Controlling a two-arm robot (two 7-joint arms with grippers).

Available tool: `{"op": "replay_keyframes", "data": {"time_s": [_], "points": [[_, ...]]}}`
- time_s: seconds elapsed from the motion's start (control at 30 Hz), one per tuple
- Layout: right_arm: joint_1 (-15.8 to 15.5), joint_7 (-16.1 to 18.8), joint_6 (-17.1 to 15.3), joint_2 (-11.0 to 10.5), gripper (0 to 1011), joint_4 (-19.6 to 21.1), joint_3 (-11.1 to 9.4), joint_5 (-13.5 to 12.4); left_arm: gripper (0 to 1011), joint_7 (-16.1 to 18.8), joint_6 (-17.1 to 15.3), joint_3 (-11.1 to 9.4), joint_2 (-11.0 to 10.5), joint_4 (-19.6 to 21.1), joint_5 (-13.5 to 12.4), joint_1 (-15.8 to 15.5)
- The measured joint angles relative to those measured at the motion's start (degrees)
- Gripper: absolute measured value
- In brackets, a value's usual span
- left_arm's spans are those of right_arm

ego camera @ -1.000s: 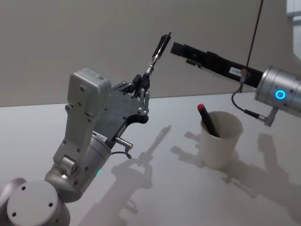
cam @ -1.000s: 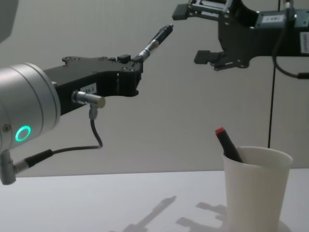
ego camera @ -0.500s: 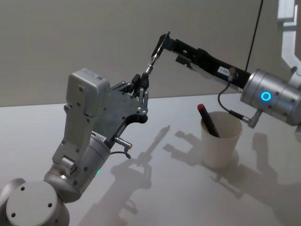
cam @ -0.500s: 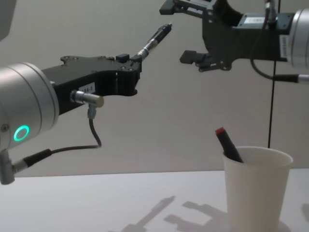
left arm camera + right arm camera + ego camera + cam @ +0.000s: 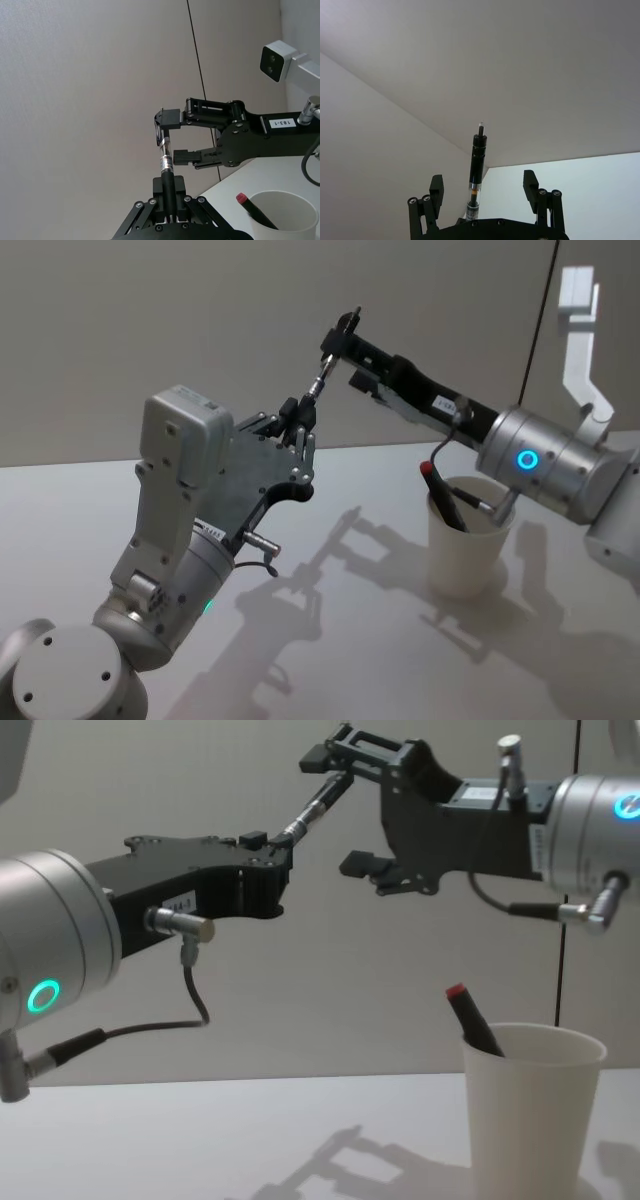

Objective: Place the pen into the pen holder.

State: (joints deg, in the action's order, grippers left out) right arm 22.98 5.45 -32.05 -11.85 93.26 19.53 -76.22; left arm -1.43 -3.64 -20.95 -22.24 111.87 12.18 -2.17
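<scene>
Note: your right gripper (image 5: 335,812) has moved in, open jaws now straddling the pen's (image 5: 312,808) top; left gripper (image 5: 300,418) clamps its base, so handover looks next.

red-capped pen (image 5: 472,1020) | lower end hidden inside pen holder (image 5: 530,1120)

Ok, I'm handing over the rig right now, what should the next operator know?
Left gripper: shut on the black pen, holding it raised and slanting up toward the right arm.
Right gripper: open, fingers either side of the pen's upper end, not closed on it.
Pen holder: white paper cup, upright on the table at the robot's right, a red-capped pen already leaning inside.
Done: pen lifted and presented for handover.
Left: probably close right gripper, release left, carry the pen over the cup, drop it in.
</scene>
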Motion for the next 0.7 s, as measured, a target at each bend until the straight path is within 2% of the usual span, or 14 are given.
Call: {"op": "replay_keyframes", "data": {"time_s": [0.7], "points": [[0.76, -2.58, 3.98, 2.71, 1001, -2.47, 2.88, -2.46, 130, 0.0, 0.0, 0.0, 0.0, 0.0, 0.0, 0.0]]}}
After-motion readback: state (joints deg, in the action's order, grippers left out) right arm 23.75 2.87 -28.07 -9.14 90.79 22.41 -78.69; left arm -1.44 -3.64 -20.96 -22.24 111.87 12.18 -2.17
